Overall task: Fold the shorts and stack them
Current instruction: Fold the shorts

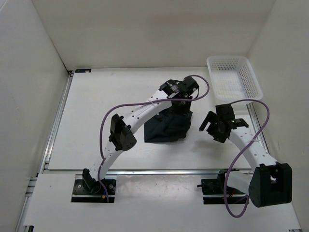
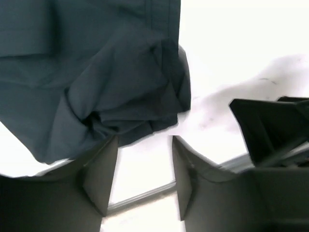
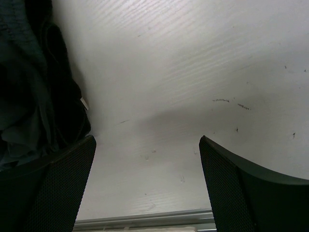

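Dark navy shorts (image 1: 166,126) lie crumpled on the white table (image 1: 96,111) near its middle. My left gripper (image 1: 179,109) hovers over their far right edge, open and empty; in the left wrist view the shorts (image 2: 96,72) lie just beyond my open fingers (image 2: 99,179). My right gripper (image 1: 208,126) is open and empty, to the right of the shorts, above bare table. In the right wrist view the shorts (image 3: 29,87) fill the left side, beside my left finger (image 3: 53,188).
A white mesh basket (image 1: 233,77) stands at the back right corner. White walls enclose the table on three sides. A metal rail (image 1: 159,171) runs along the near edge, by the arm bases.
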### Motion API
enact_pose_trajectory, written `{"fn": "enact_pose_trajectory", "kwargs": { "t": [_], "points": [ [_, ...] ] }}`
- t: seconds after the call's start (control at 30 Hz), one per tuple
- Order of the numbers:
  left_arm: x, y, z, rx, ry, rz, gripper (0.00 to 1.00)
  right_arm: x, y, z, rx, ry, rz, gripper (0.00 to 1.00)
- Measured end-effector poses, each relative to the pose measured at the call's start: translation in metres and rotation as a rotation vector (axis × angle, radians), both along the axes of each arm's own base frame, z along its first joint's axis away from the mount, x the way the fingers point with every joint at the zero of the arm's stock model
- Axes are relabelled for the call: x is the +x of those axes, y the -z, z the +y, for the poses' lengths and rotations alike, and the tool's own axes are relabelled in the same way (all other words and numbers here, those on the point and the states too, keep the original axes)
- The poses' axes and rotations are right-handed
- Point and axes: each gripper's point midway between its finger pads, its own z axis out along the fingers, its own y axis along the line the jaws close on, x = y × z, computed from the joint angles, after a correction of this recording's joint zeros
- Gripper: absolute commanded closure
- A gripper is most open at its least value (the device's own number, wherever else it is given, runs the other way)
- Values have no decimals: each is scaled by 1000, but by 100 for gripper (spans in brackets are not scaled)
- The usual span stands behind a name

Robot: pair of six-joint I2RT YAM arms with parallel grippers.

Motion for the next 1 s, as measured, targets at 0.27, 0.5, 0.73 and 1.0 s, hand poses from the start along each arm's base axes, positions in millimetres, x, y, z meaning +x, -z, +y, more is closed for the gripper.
{"fn": "enact_pose_trajectory", "kwargs": {
  "t": [0.27, 0.5, 0.73, 1.0],
  "points": [
    [22, -57, 69, -102, -98, 10, 9, -5, 5, 0, -5, -16, 11, 11],
    [25, -124, 178, -177, -301, -122, 44, 27, -25, 43, -40, -265, -26, 11],
    [-12, -43, 195, -41, -319, 41, 44, 65, -42, 103, -40, -448, -74, 11],
    [-25, -6, 201, 13, -345, 118, 44, 77, -5, 124, -63, -487, 32, 70]
  ]
}}
